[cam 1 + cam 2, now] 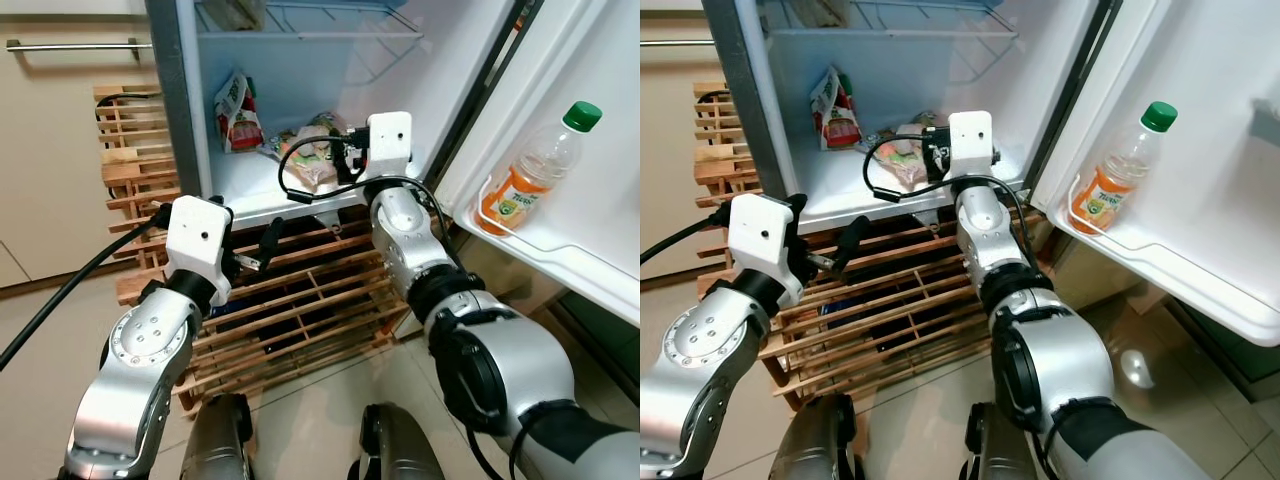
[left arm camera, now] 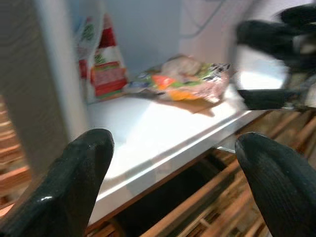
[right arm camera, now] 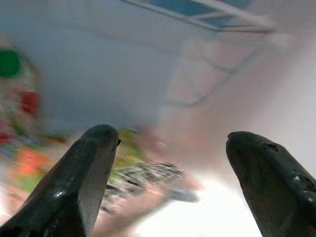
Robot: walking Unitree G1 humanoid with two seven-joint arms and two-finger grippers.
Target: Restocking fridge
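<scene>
Lying on the white fridge shelf (image 1: 250, 195), a little above the middle of the left eye frame, the clear plastic food packet (image 1: 312, 150) looks soft, light and crinkly; its contents seem loose and lumpy, so it would probably sag and slide on the smooth shelf if nudged. A pinch across the bunched film near one end, or a shallow grip over its middle, seems the safest hold, with little force since the film could tear or slip.

Left of it in the same frame, a red and green carton (image 1: 237, 110) leans against the rear wall. The right gripper (image 3: 168, 163) is just inside the compartment above the packet, jaws spread wide with nothing between them; whether a fingertip touches the film cannot be told through the blur. The left gripper (image 2: 173, 182) sits lower left, outside the fridge near the shelf's front edge, also wide open and empty.

Below the shelf stands a wooden slatted rack (image 1: 300, 310). At the right of the frame, the open door's tray (image 1: 560, 245) holds an orange juice bottle (image 1: 530, 170) with a green cap, upright.
</scene>
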